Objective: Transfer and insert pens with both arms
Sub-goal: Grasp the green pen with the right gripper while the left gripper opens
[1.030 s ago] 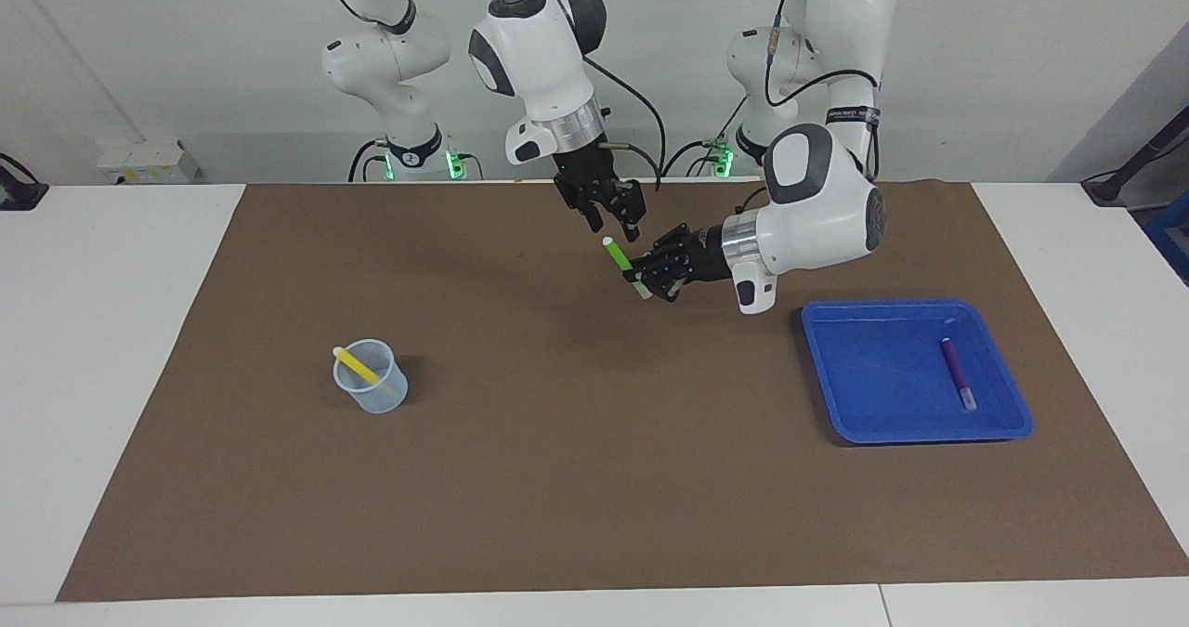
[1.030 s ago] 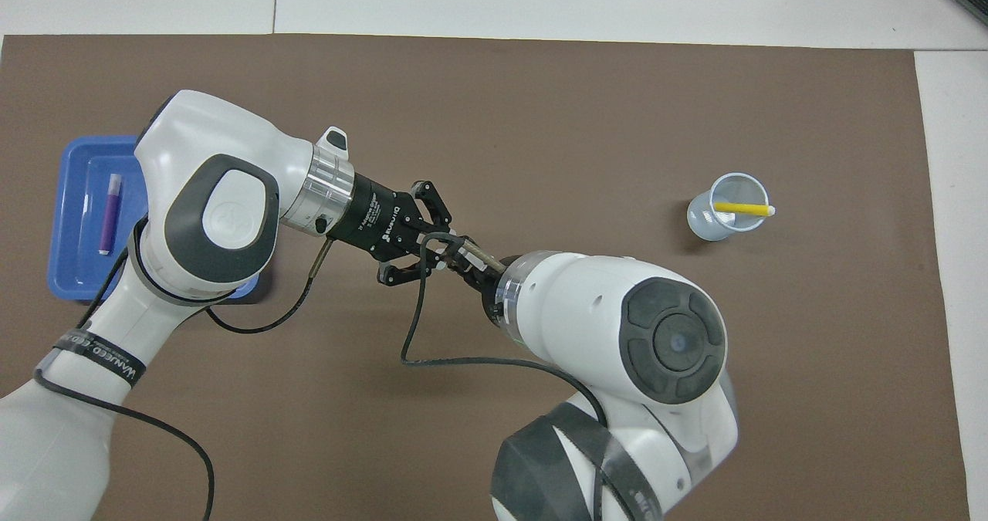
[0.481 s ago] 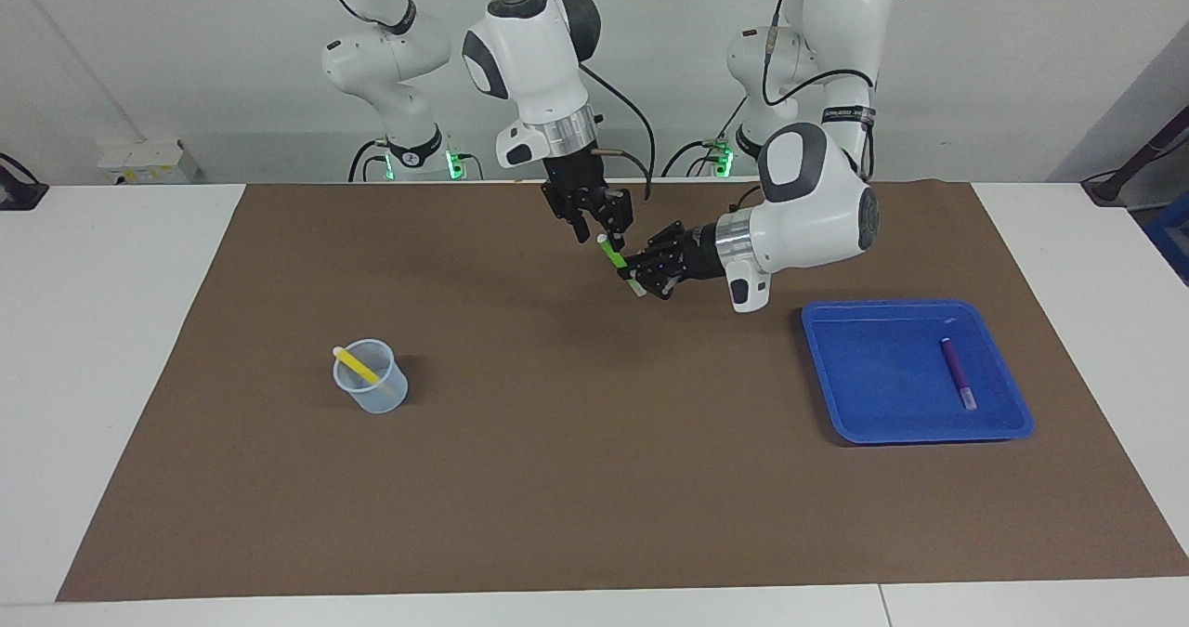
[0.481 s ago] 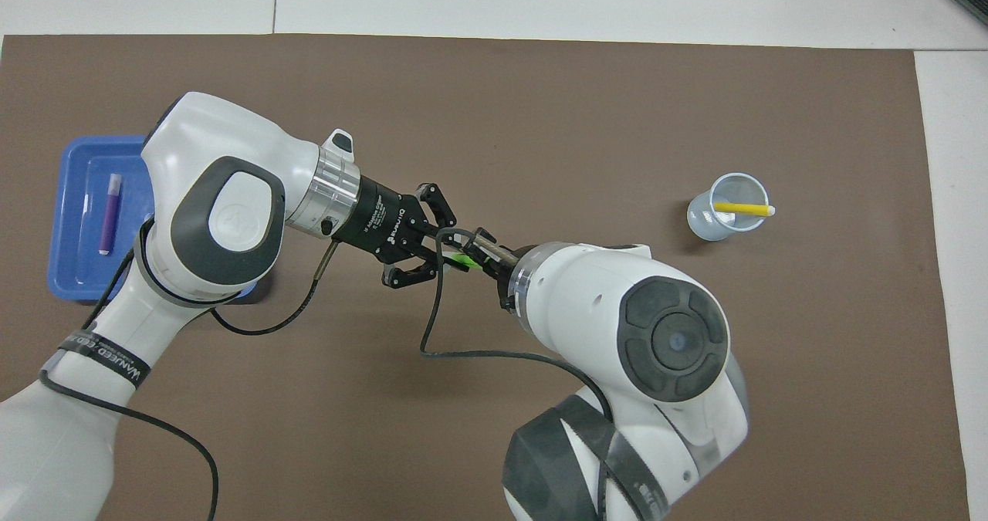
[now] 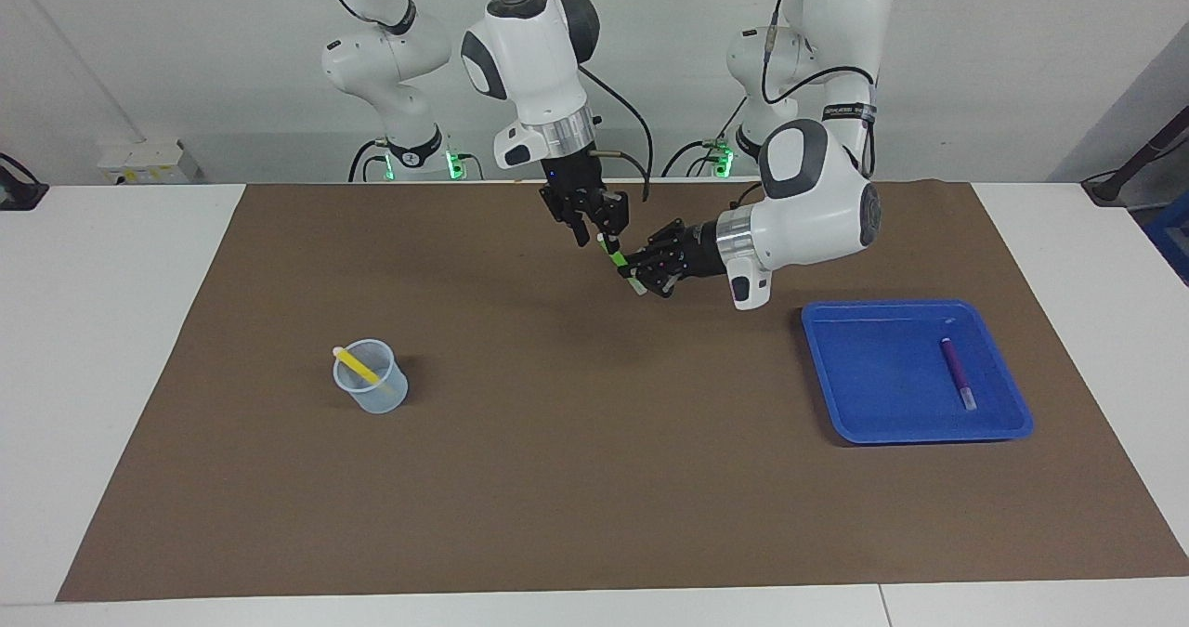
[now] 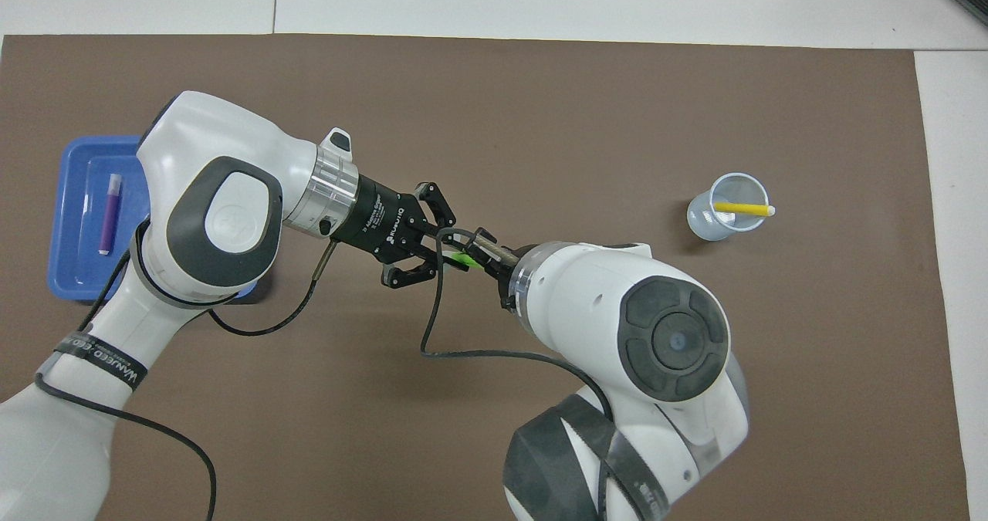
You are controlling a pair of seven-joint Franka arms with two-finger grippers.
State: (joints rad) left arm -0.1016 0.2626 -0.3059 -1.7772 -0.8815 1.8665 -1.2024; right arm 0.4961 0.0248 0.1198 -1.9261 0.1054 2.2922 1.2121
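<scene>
My left gripper (image 5: 641, 274) is shut on the lower part of the bright green pen (image 5: 614, 257), holding it tilted in the air over the middle of the brown mat. My right gripper (image 5: 602, 235) points down over the pen's upper end, open, with that end between its fingers. In the overhead view only a short green stretch of the pen (image 6: 461, 259) shows between the left gripper (image 6: 441, 252) and the right arm's wrist. The yellow pen (image 5: 358, 364) leans in the clear cup (image 5: 379, 397). The purple pen (image 5: 957, 372) lies in the blue tray (image 5: 873, 413).
The cup (image 6: 706, 228) stands toward the right arm's end of the mat, the tray (image 6: 65, 274) toward the left arm's end. A black cable (image 6: 432, 328) hangs in a loop from the right wrist.
The right gripper has come down around the green pen's upper end and its fingers have narrowed. The left gripper has stayed nearly still with the pen.
</scene>
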